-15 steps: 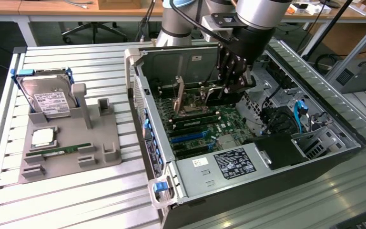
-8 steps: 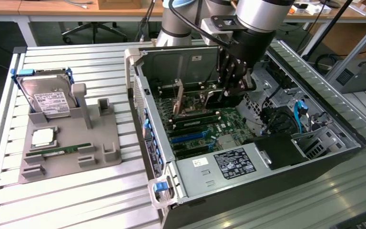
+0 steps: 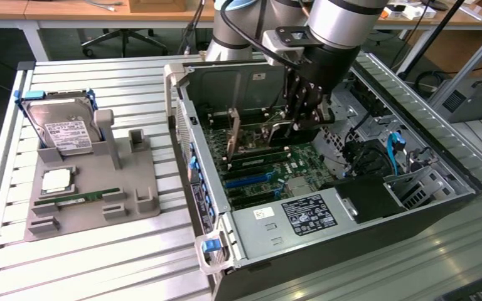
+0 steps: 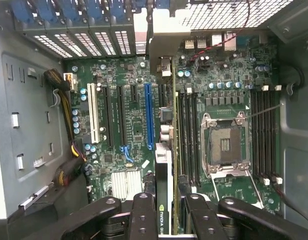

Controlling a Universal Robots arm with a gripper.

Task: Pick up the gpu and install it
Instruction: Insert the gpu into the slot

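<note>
My gripper (image 4: pixel 168 202) squeezed the gpu (image 4: pixel 164 167) and held it on edge over the board (image 4: pixel 129 125), inside the case (image 3: pixel 258 75).

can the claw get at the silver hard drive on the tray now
Probably not directly: the claw is down inside the open metal computer case, gripping the thin black gpu card.

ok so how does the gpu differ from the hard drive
The gpu is a thin dark card, the hard drive a boxy silver block with a white label. The gpu stands on edge inside the case, gripped by the gripper; the hard drive leans in the grey holder outside.
</note>
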